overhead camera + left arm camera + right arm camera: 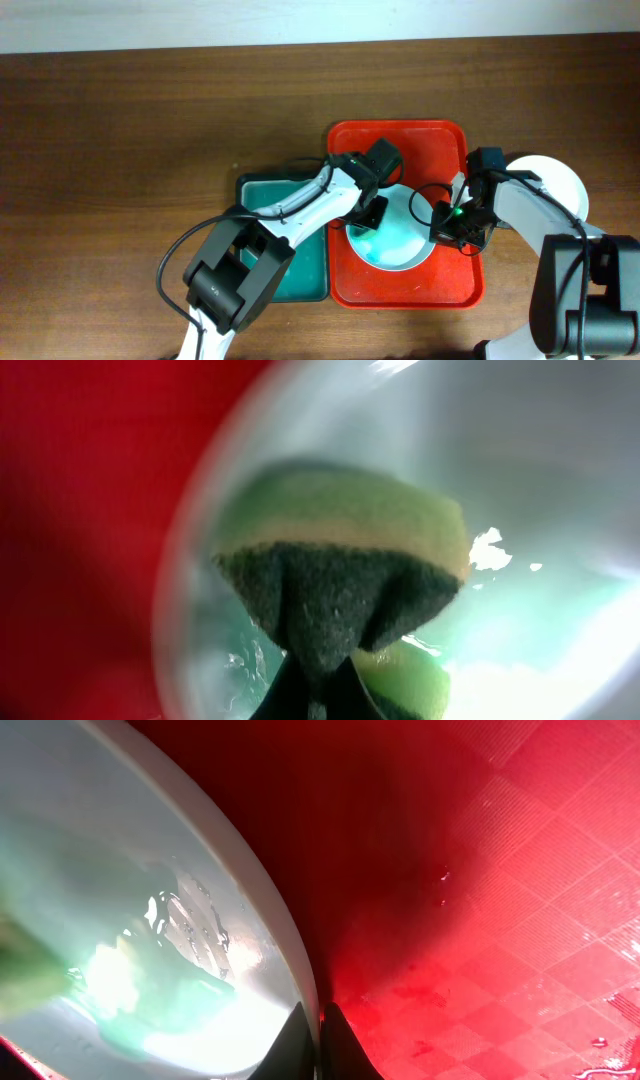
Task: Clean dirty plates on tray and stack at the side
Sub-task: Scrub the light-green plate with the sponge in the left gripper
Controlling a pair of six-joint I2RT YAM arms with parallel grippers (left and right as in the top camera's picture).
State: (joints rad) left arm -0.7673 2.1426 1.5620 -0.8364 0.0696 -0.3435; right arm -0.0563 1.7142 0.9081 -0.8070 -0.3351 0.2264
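Blurred and largely cut off at the fingers, the left gripper is clenching a sponge inside the plate lying on the tray, while the right gripper is pinching that plate's rim.

The table was brown wood with visible grain and a dull sheen. The red tray looked like plastic, its floor embossed in a fine checked pattern and beaded with wet drops. The plate on it was smooth, glossy and wet. The sponge had soft yellow-green foam over a coarse dark scouring face. The green tray to the left looked like smooth plastic.
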